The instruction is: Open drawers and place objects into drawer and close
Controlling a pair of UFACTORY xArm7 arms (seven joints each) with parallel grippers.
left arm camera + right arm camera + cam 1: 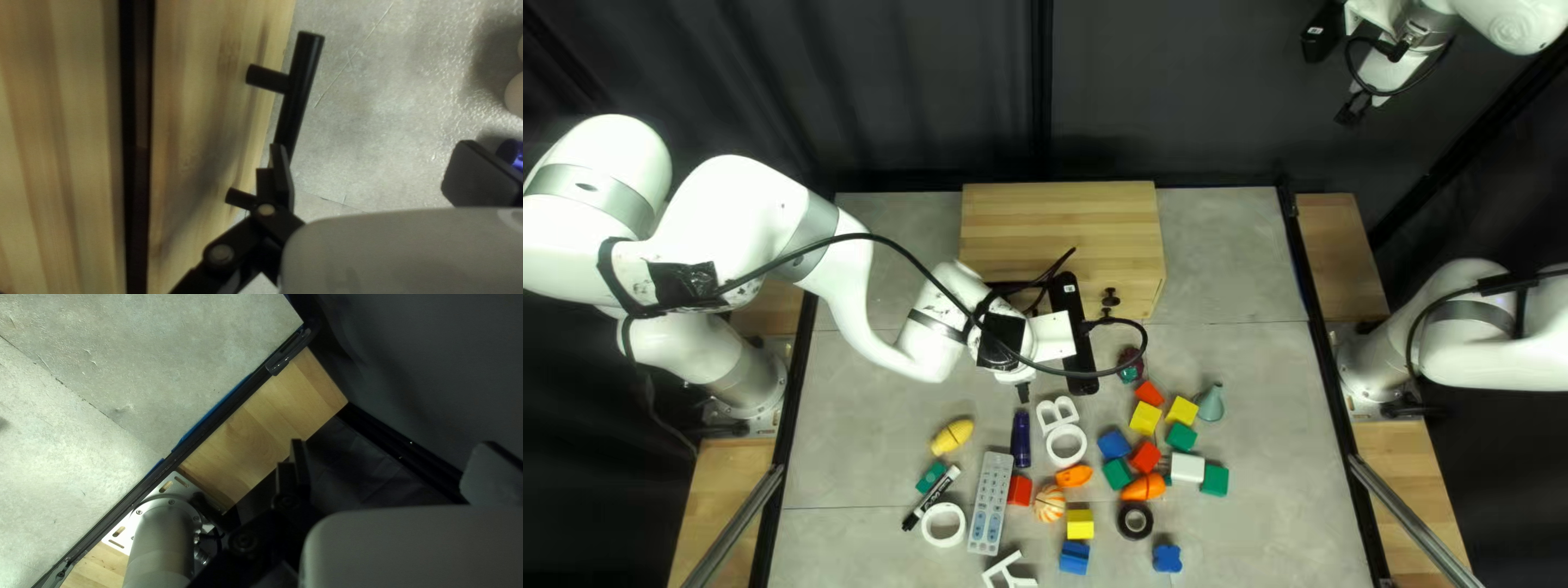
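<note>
"Although the left jaws gape wide, gripping nothing, one finger (283, 182) is by the bar handle (297, 103) of the drawer (201, 125)."

"A pull could slip if it only grazes the bar."

"Drawer seems ajar; blocks (1214, 480) lie on the counter (1263, 381). Right jaws: wide, empty."

From up over the near edge, one camera slants down across the whole tabletop (1241, 261), both arms' fingers (1024, 393) (297, 463) included. The left wrist's looks steeply down, very close, with the drawer cabinet (1062, 223) beside its fingers and the black handle (298, 92) just ahead; the top left view shares both. The right wrist's peers down from higher, past its fingers, at the tabletop's edge and right arm's base (1378, 370), shared too.From up over the near edge, one camera slants down across the whole tabletop (1241, 261). The left wrist's looks steeply down along its fingers (1024, 393), very close to the drawer cabinet (1062, 223) beside them and the black handle (1111, 299) by one fingertip; the top left view shares both. The right wrist's peers down from higher, past its fingers (1353, 112), at the tabletop's edge and the right arm's base (1378, 370), shared too.
</note>
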